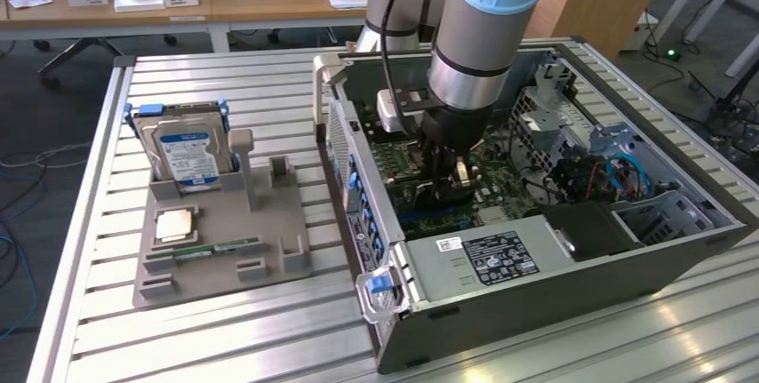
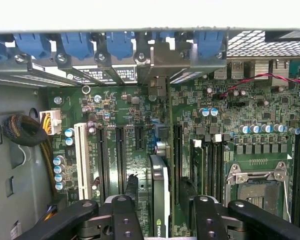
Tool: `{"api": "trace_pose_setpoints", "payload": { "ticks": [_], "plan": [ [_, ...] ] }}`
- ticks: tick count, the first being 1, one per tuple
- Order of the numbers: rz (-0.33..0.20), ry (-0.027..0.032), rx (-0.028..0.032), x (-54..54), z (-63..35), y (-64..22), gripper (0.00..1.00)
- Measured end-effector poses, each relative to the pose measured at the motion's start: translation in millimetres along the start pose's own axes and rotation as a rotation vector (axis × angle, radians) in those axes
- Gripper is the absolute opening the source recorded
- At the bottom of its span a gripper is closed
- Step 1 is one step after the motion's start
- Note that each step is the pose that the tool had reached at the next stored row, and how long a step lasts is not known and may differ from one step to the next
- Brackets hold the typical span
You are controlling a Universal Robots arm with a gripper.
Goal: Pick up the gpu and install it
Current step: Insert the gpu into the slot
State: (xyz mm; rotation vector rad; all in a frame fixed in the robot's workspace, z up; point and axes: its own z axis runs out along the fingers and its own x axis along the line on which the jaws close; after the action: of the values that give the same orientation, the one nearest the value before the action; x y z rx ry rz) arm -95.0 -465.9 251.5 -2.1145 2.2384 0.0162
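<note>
You see the gpu [image 2: 159, 200] edge-on at the lower middle of the wrist view, a thin dark card standing upright on the motherboard [image 2: 135, 125], its lower end cut off. The gripper [image 2: 160, 212] straddles it, fingers [image 2: 126, 212] spread wide either side. In the exterior view, center frame, the arm [image 1: 475, 36] hides it inside the case [image 1: 570, 285].

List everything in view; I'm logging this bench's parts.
Thin black-faced gpu card: one, black, on edge on motherboard
Green motherboard: one, inside case
Dark grey open computer case: one, exterior view's right
Silver hard drive, blue-white label: one, upright in holder
Narrow green memory stick: one, lying in holder
Grey plastic parts holder: one, exterior view's left
Slatted metal table: one, silver, beneath everything
Black gripper: one, open, straddling gpu card inside case
</note>
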Motion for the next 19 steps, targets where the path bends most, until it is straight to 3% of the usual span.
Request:
{"api": "trace_pose_setpoints", "payload": {
  "ticks": [8, 9, 15, 16, 19],
  "plan": [
    [0.0, 0.0, 0.0, 0.0, 0.0, 0.0, 0.45],
    [0.0, 0.0, 0.0, 0.0, 0.0, 0.0, 0.38],
    [0.0, -0.0001, 0.0, 0.0, 0.0, 0.0, 0.36],
    [0.0, -0.0001, 0.0, 0.0, 0.0, 0.0, 0.29],
    [0.0, 0.0, 0.0, 0.0, 0.0, 0.0, 0.29]
  ]
}}
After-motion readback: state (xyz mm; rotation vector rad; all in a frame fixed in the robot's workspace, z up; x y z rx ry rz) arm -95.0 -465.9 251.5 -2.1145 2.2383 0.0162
